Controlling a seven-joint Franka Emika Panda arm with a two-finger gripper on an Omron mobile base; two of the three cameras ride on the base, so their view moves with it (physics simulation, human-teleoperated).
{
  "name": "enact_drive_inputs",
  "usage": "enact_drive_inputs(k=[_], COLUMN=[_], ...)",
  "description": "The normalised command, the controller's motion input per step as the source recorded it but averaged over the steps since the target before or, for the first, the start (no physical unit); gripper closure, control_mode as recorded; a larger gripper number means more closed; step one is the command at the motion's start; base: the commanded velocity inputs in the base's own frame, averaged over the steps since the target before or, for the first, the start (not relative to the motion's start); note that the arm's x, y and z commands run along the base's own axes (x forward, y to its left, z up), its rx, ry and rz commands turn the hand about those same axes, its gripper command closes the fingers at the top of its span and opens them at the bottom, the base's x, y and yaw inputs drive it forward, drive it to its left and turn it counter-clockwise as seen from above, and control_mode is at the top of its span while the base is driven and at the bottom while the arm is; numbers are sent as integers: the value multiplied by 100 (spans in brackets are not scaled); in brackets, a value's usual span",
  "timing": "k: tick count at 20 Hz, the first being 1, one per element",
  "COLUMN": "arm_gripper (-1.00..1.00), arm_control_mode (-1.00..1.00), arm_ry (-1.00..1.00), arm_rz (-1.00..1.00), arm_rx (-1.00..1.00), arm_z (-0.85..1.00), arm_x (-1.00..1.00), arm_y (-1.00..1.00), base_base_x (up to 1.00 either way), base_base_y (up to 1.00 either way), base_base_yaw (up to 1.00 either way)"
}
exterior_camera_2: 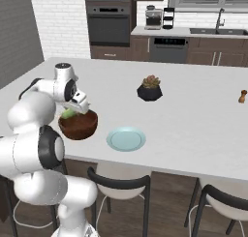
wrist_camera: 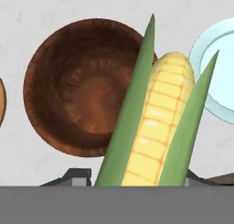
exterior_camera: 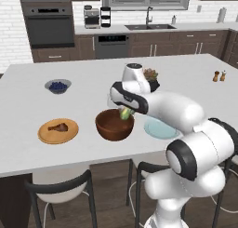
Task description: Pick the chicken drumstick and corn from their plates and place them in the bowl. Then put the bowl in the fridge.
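My gripper (exterior_camera: 125, 111) is shut on the corn (exterior_camera: 125, 113), a yellow cob with green husk leaves, and holds it just above the right rim of the dark wooden bowl (exterior_camera: 114, 124). In the hand view the corn (wrist_camera: 157, 127) rises from the bottom, with the bowl (wrist_camera: 82, 86), nothing in it, beneath and to the left. From the right base the corn (exterior_camera_2: 69, 113) hangs over the bowl (exterior_camera_2: 78, 125). The chicken drumstick (exterior_camera: 58, 127) lies on the tan wooden plate (exterior_camera: 58, 131), left of the bowl. The pale blue-green plate (exterior_camera: 159, 128) is bare, right of the bowl. The fridge is out of view.
A small grey bowl of blueberries (exterior_camera: 58, 86) stands at the far left of the island. A potted plant (exterior_camera_2: 150, 88) sits behind the arm, and salt and pepper shakers (exterior_camera: 219, 76) stand at the far right. Dark chairs (exterior_camera: 60, 194) line the near edge.
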Motion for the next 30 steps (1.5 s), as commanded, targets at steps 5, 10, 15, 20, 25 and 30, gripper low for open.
enact_drive_inputs(k=[5,10,15,20,25,30], arm_gripper=[100,100,100,100,100,-100], arm_control_mode=[-100,-100,-100,-100,-100,-100], arm_ry=[15,16,7,1,0,1], arm_rz=[9,5,5,7,7,7], arm_rx=[-2,0,0,-1,-2,-3], arm_z=[-30,-54,-57,-32,-30,-30], arm_x=[53,28,6,20,14,7], arm_y=[37,0,3,16,12,2], base_base_x=[0,0,0,0,0,0], base_base_y=[0,0,0,0,0,0], base_base_yaw=[0,0,0,0,0,0])
